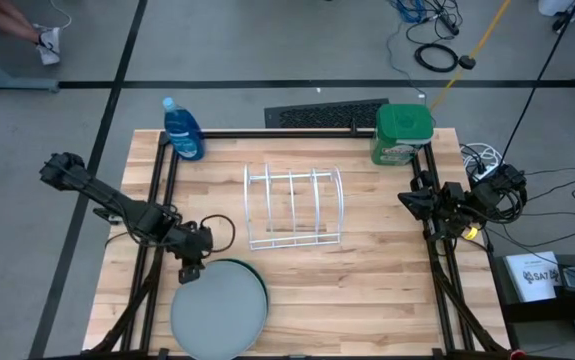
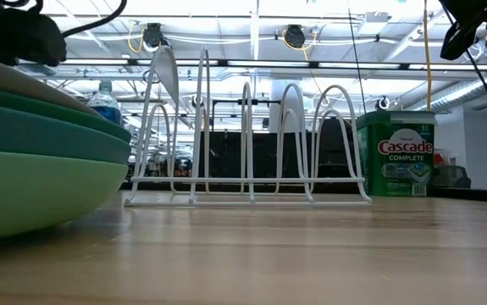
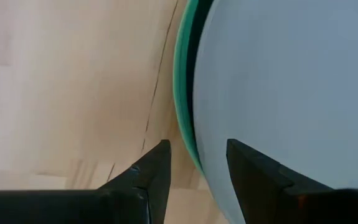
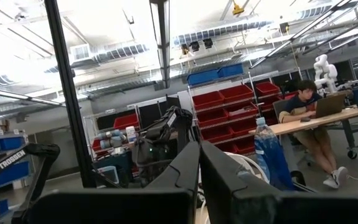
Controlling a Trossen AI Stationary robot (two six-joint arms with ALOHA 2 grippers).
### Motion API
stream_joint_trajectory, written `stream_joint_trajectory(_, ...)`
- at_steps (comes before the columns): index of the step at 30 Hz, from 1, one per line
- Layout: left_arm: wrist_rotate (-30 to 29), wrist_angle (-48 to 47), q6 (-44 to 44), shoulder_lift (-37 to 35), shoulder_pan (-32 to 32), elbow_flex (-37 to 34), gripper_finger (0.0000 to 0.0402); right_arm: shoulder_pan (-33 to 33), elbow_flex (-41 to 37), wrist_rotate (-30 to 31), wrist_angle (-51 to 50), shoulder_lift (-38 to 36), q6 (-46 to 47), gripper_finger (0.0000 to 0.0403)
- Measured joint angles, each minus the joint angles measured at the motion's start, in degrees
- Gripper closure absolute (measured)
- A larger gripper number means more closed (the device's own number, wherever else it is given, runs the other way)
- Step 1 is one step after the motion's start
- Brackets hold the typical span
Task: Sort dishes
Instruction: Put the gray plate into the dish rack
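Four large round flat plates (image 1: 219, 310) are lying stacked, grey on top, at the table's near-left, where the left gripper (image 1: 189, 272) is hovering parted at the rim, while the right gripper (image 1: 414, 201), fingers nearly closed, is waiting well apart.

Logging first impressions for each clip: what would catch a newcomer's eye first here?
Probably the stack of plates at the table's near left edge, grey plate on top, with the left tool open over its rim. Next, the empty white wire rack mid-table. The right tool waits shut at the right side.
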Motion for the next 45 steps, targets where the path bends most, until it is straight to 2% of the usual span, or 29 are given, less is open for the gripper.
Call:
stream_joint_trajectory(17, 2.2, 0.0, 3.1, 11.2, -0.3, 0.0, 0.0253, 0.0, 0.0, 0.0, 0.0, 0.0, 0.0, 0.0392)
stream_joint_trajectory(21, 1.8, 0.0, 4.2, 11.3, -0.3, 0.0, 0.0282, 0.0, 0.0, 0.0, 0.0, 0.0, -0.1, 0.0392)
stream_joint_trajectory(29, 0.0, -1.1, 4.7, 10.4, -0.2, 0.3, 0.0379, 0.0, 0.0, 0.0, 0.0, 0.0, -0.3, 0.0392)
stream_joint_trajectory(32, -0.8, -2.8, 4.9, 9.0, -0.4, 0.4, 0.0393, 0.0, -0.1, 0.0, 0.1, 0.0, -0.5, 0.0392)
stream_joint_trajectory(35, -4.5, -5.7, 4.9, 7.3, -0.3, 1.8, 0.0390, 0.0, -0.1, 0.0, 0.1, 0.0, -0.8, 0.0392)
stream_joint_trajectory(41, -15.5, -10.5, 4.6, 4.7, -0.2, 5.9, 0.0371, 0.0, -0.1, 0.0, 0.1, 0.0, -1.2, 0.0392)
stream_joint_trajectory(45, -18.5, -10.7, 4.7, 3.9, -0.2, 7.2, 0.0370, 0.0, -0.1, 0.0, 0.1, 0.0, -1.3, 0.0392)
